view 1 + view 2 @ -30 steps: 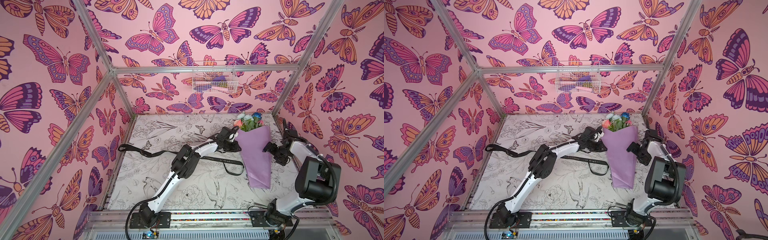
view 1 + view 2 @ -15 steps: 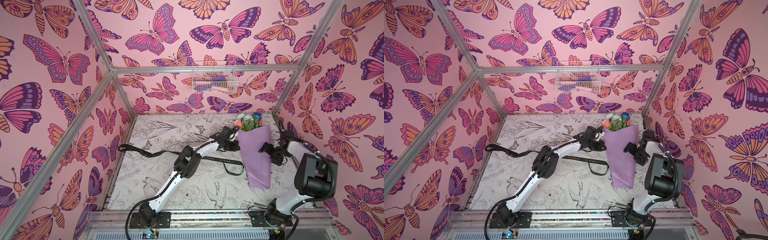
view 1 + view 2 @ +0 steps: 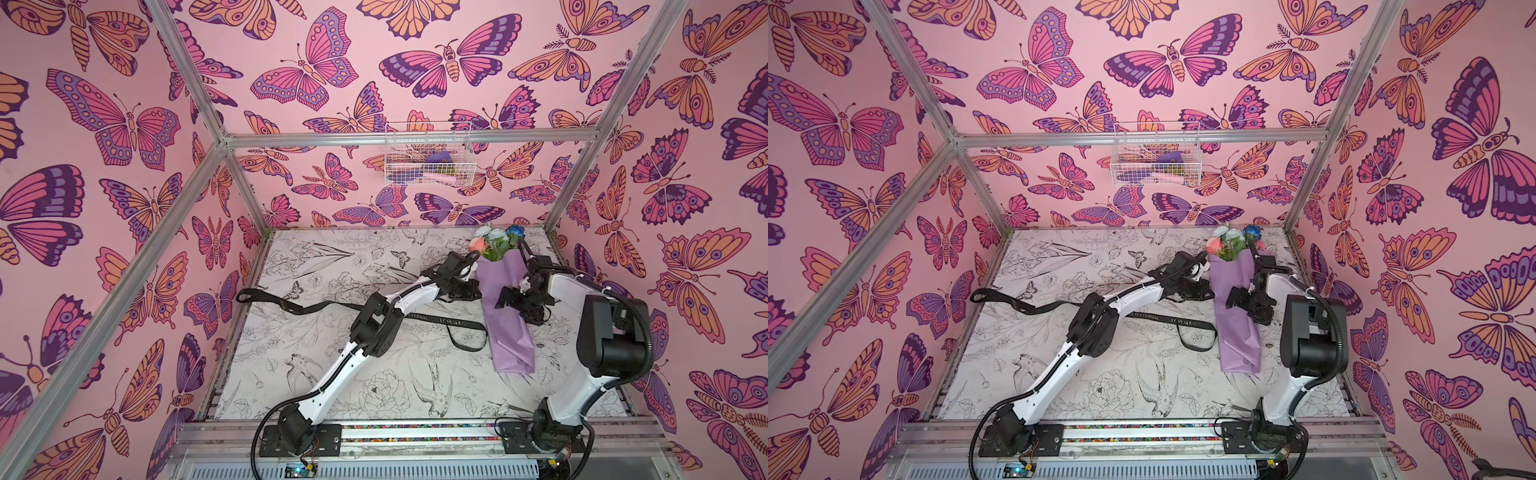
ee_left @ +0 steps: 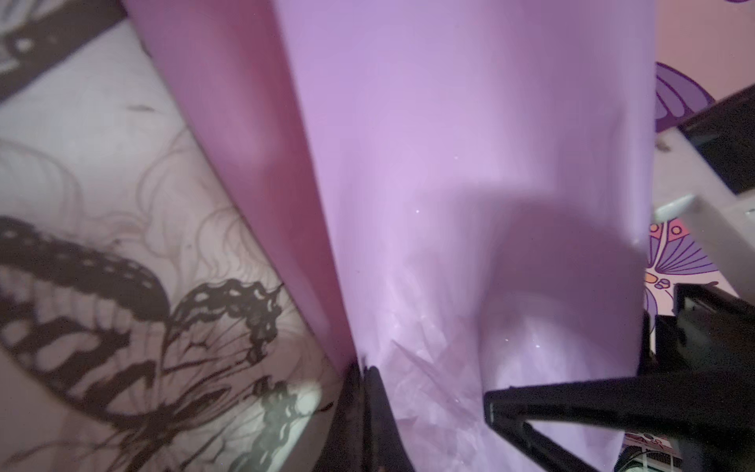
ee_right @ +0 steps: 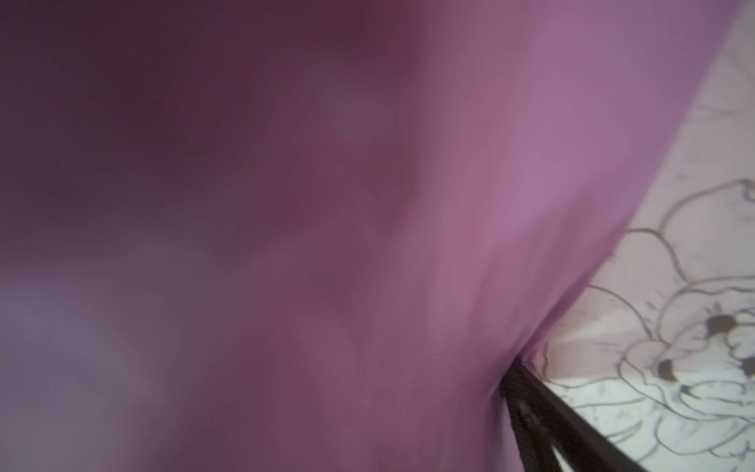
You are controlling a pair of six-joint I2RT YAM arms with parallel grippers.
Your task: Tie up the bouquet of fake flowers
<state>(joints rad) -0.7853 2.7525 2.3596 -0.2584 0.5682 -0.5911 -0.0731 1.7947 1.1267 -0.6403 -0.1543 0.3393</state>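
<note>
On the flower-print table [image 3: 332,386], over at 2 o'clock, lies the bouquet of fake flowers [image 3: 510,345] in lilac paper. Its pink, white and blue blooms point to 12 o'clock and its foot points to 6. Next is the long black ribbon [image 3: 291,306], which runs from 9 o'clock across to the bouquet and makes a loop just beside it. Up at 12 o'clock a white wire basket [image 3: 428,166] hangs on the back wall. At the paper's 9 o'clock side, the left gripper [image 3: 473,291] pinches its fingers [image 4: 374,408] tight on the paper's edge. From 3 o'clock, the right gripper [image 3: 515,302] reaches over the paper with its fingers spread wide.
</note>
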